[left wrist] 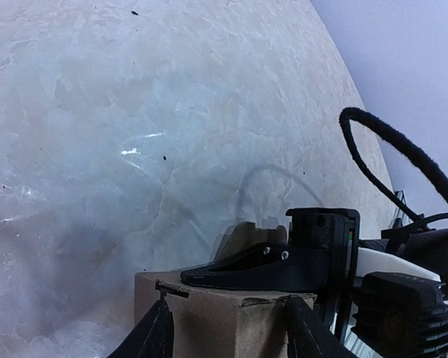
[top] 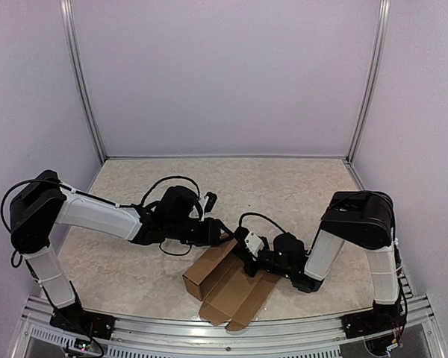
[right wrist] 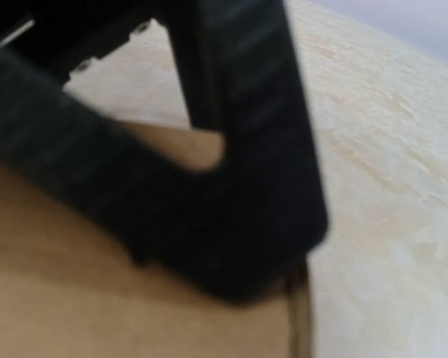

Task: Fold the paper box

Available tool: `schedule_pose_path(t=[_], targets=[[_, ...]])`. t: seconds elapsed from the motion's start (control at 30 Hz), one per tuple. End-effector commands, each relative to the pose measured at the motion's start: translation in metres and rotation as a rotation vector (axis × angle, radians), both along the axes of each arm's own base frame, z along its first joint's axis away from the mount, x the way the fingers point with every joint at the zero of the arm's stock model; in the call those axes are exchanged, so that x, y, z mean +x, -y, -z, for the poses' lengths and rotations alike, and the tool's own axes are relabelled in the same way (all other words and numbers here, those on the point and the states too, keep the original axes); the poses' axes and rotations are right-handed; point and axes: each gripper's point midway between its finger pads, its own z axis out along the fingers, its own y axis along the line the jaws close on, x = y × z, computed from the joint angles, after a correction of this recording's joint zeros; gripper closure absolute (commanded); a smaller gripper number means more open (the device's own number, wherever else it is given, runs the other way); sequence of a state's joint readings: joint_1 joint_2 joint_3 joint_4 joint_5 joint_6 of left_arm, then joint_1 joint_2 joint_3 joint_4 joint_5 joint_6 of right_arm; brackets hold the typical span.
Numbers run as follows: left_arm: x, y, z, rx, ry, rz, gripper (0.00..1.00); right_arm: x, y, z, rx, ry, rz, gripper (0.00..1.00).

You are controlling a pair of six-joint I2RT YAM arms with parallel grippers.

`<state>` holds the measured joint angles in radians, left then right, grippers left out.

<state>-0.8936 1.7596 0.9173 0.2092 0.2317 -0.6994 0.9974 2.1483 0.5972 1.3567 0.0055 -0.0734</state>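
The paper box (top: 222, 282) is plain brown cardboard, partly formed, lying near the table's front edge with open flaps pointing toward the near rail. My left gripper (top: 225, 234) reaches its far upper end. In the left wrist view its two fingers (left wrist: 155, 335) stand apart in front of the box's end face (left wrist: 216, 317). My right gripper (top: 249, 261) comes from the right, shut. One of its fingers (left wrist: 239, 274) lies flat along the box's top edge, with a rounded tab (left wrist: 250, 233) behind it. The right wrist view shows blurred black finger over cardboard (right wrist: 97, 313); whether a flap is pinched does not show.
The pale marbled table (top: 284, 186) is walled at the back and both sides by lilac panels. A metal rail (top: 209, 332) runs along the near edge below the box's flaps. The right arm's black cable (left wrist: 403, 149) loops close beside the left gripper.
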Motion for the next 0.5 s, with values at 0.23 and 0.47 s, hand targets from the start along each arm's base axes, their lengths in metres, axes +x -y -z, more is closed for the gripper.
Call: schedule_pose_path(t=[0.23,0.47], targets=[[-0.027,-0.015,0.046,0.041,-0.156,0.048,0.43,-0.010,-0.011,-0.064,0.189,0.174,-0.042,1.00],[-0.035,-0.018,0.031,-0.036,-0.156,0.056,0.35,-0.011,-0.010,-0.064,0.186,0.174,-0.042,1.00]])
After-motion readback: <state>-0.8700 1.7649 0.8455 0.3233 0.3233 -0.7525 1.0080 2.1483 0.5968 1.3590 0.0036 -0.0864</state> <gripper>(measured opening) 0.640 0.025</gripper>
